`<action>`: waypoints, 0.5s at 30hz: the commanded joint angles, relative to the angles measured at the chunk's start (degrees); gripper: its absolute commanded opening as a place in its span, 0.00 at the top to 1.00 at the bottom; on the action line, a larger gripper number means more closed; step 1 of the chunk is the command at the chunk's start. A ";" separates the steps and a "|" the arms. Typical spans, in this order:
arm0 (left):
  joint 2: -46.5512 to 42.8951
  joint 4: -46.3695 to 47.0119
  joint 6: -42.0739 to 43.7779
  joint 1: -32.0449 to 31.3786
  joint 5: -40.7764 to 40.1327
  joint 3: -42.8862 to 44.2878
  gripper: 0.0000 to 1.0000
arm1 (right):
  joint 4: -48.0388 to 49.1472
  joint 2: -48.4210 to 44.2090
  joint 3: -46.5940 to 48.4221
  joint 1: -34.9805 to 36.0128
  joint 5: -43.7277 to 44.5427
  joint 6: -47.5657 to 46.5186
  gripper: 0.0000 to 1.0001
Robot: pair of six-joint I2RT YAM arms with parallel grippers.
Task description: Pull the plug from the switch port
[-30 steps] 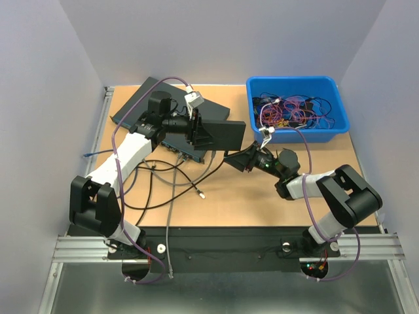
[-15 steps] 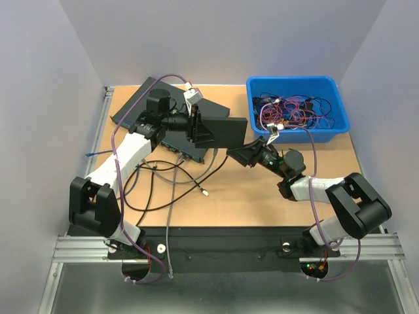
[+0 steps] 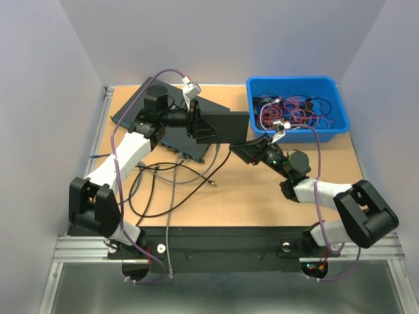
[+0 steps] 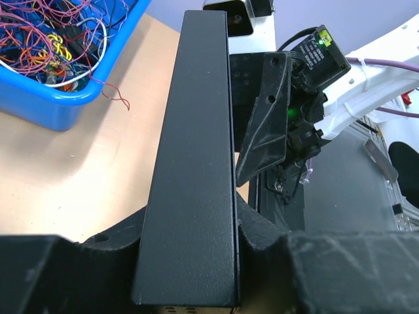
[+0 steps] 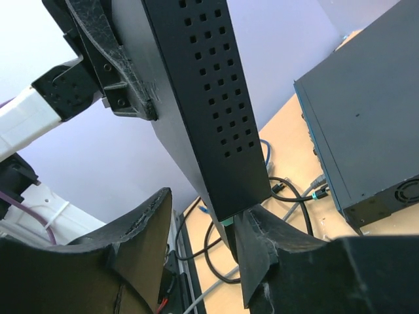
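Note:
My left gripper (image 3: 196, 124) (image 4: 190, 261) holds a small black switch (image 3: 226, 127) (image 4: 196, 163) above the table, shut on its flat sides. In the right wrist view the switch (image 5: 203, 85) shows a perforated side, and its lower corner hangs between my right gripper's (image 5: 206, 209) fingers. A teal plug (image 5: 228, 223) sticks out under that corner, right against the right finger (image 5: 262, 242). The left finger (image 5: 147, 229) stands apart from the switch, so this gripper is open. In the top view the right gripper (image 3: 241, 152) sits at the switch's lower right corner; the plug is hidden there.
A blue bin (image 3: 298, 131) of tangled wires stands at the back right. A larger flat black device (image 3: 147, 98) (image 5: 366, 124) lies at the back left, with cables plugged into its front. Black and grey cables (image 3: 167, 180) loop over the table's left half, one loose grey end (image 3: 211, 182) near the middle.
My right gripper has risen and moved back to the switch's lower corner. The left arm has shifted the switch slightly back. The loose grey cable end slid right.

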 commanded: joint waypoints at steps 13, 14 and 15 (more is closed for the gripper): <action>-4.75 6.60 -1.52 -0.08 3.07 0.76 1.00 | 30.00 -0.36 2.08 0.56 0.67 1.04 0.61; -4.75 6.68 -1.52 -0.08 3.07 0.67 1.00 | 30.00 -0.36 2.16 0.56 0.84 1.13 0.61; -4.75 6.68 -1.52 0.01 3.07 0.67 1.00 | 30.00 -0.36 2.17 0.47 0.93 1.04 0.61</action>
